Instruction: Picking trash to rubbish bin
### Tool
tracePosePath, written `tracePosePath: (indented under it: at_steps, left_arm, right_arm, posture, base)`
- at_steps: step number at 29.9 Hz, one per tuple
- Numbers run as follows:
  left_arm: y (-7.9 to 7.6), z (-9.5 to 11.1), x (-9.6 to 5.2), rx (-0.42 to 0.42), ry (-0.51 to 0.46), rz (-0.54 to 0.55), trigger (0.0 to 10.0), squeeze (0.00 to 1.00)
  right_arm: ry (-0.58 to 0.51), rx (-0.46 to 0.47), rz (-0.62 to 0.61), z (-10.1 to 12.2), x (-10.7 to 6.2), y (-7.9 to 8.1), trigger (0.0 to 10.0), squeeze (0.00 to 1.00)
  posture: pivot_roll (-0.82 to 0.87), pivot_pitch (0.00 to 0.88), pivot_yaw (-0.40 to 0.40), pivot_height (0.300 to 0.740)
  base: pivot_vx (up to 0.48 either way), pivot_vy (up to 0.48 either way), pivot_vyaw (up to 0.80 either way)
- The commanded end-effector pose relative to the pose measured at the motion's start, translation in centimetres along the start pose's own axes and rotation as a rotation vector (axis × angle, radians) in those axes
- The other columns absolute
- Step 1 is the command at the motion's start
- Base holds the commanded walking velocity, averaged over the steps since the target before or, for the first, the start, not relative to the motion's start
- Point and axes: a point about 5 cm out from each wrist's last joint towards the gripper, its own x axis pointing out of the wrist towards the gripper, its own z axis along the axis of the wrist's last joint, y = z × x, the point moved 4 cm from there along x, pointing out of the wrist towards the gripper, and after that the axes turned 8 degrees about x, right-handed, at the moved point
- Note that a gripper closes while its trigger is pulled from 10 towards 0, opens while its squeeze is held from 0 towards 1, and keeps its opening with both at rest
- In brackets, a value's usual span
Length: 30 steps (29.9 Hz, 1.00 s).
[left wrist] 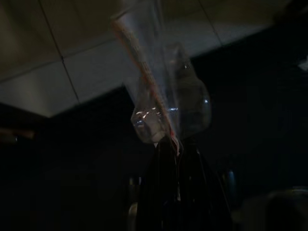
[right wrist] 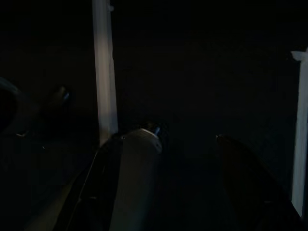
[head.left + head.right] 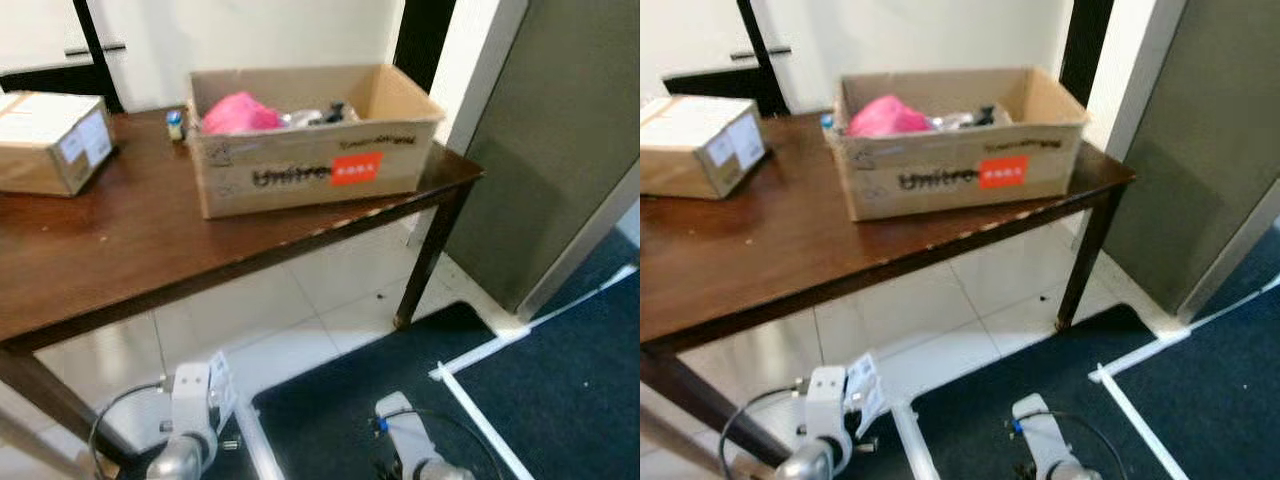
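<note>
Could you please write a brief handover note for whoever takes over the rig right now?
Left gripper: shut on a clear plastic package with a card backing, hanging low over the floor.
Right gripper: open, nothing between its fingers, arm idle at the robot's side.
Open cardboard box stands on the brown table ahead, with pink trash and other bits inside; a closed box sits to its left.
Done: package picked up.
Left: carry it to the bin and drop it in.
</note>
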Motion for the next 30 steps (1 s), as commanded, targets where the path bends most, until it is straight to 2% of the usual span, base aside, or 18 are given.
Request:
tracePosePath:
  at_steps: [1, 10, 13, 30]
  left_arm:
    - [-0.04, -0.02, 0.00, 0.003, 0.001, 0.000, 10.0, 0.00]
    - [0.24, 0.16, 0.02, -0.003, -0.006, 0.017, 10.0, 0.00]
    - [0.21, 0.08, 0.11, -0.048, 0.008, 0.019, 10.0, 0.00]
    - [0.27, -0.12, 0.02, -0.052, 0.013, 0.020, 10.0, 0.00]
  right_arm:
    - [0.010, 0.007, -0.005, -0.43, -0.11, -0.22, 10.0, 0.00]
    - [0.012, 0.001, -0.004, -0.59, -0.17, -0.25, 10.0, 0.00]
    - [0.010, 0.000, -0.004, -0.52, -0.17, -0.31, 10.0, 0.00]
    - [0.008, 0.003, -0.003, -0.52, -0.17, -0.27, 10.0, 0.00]
  posture:
    - [-0.05, 0.100, -0.006, 0.740]
    - [-0.05, 0.099, -0.007, 0.740]
    - [-0.05, 0.101, -0.008, 0.740]
    - [-0.05, 0.111, -0.009, 0.740]
  base:
    - [0.000, -0.480, 0.00]
    - [0.000, -0.480, 0.00]
    - [0.000, -0.320, 0.00]
    - [0.000, 0.480, 0.00]
